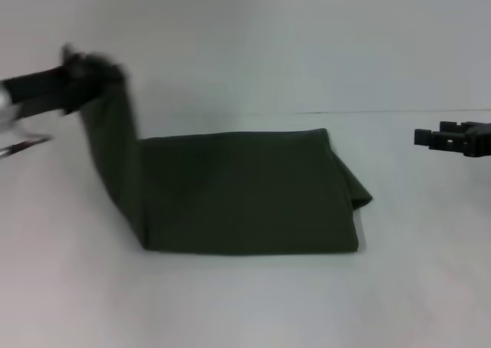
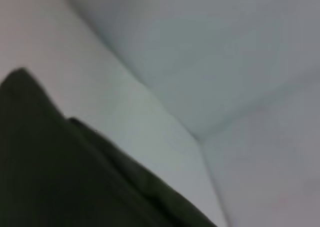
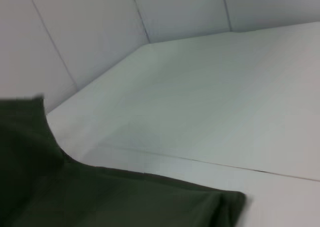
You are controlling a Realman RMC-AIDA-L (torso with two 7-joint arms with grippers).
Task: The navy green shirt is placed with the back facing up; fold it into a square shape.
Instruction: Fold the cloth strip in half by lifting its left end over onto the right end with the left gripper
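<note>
The navy green shirt (image 1: 245, 195) lies folded into a wide band on the white table (image 1: 245, 302) in the head view. My left gripper (image 1: 92, 72) is shut on the shirt's left end and holds it lifted well above the table, so the cloth hangs in a strip down to the band. The shirt also fills the near part of the left wrist view (image 2: 55, 172) and shows in the right wrist view (image 3: 100, 197). My right gripper (image 1: 430, 139) hovers at the right, apart from the shirt and holding nothing.
A white wall (image 1: 268, 34) stands behind the table. A thin seam (image 1: 414, 111) runs across the back of the table. A small flap of cloth (image 1: 354, 188) sticks out at the shirt's right end.
</note>
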